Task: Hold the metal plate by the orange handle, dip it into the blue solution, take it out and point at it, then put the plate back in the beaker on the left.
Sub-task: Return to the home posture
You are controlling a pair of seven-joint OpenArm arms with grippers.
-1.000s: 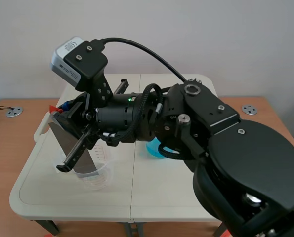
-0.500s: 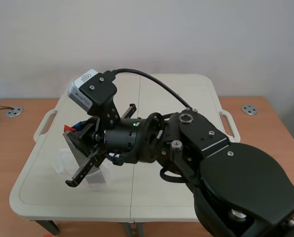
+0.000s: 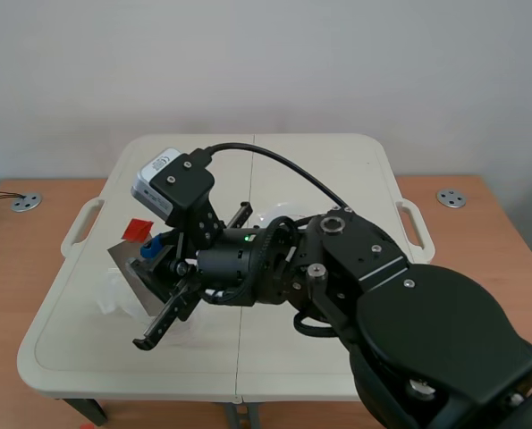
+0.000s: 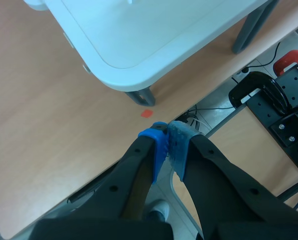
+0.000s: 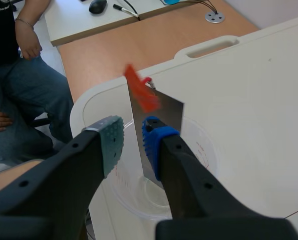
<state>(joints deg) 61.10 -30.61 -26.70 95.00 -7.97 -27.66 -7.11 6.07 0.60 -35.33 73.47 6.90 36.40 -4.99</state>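
The metal plate [image 5: 166, 112] stood in the clear beaker [image 5: 203, 150] near the left end of the white table [image 3: 319, 170]. Its long axis ran nearly upright with a slight lean, the lower end down in the beaker's bottom and the orange handle [image 5: 141, 92] at the top, pointing up and away from the right gripper [image 5: 131, 132]. That gripper hung over the beaker with its fingers spread and nothing clamped between them. Its blue pad [image 5: 154, 140] sat just in front of the plate's face, and whether the 2 touched could not be told. The grey-green pad [image 5: 111, 140] stood apart from the plate's edge. The handle rose free beyond both fingertips. 1 second earlier the right arm had held the plate higher, above the beaker, with the handle tucked in at the fingers. Half a second earlier it was still slightly higher, and now the plate rested inside with the handle uncovered. The left gripper [image 4: 168, 140] was off the table, above the wooden desk, its 2 blue pads pressed together on nothing.
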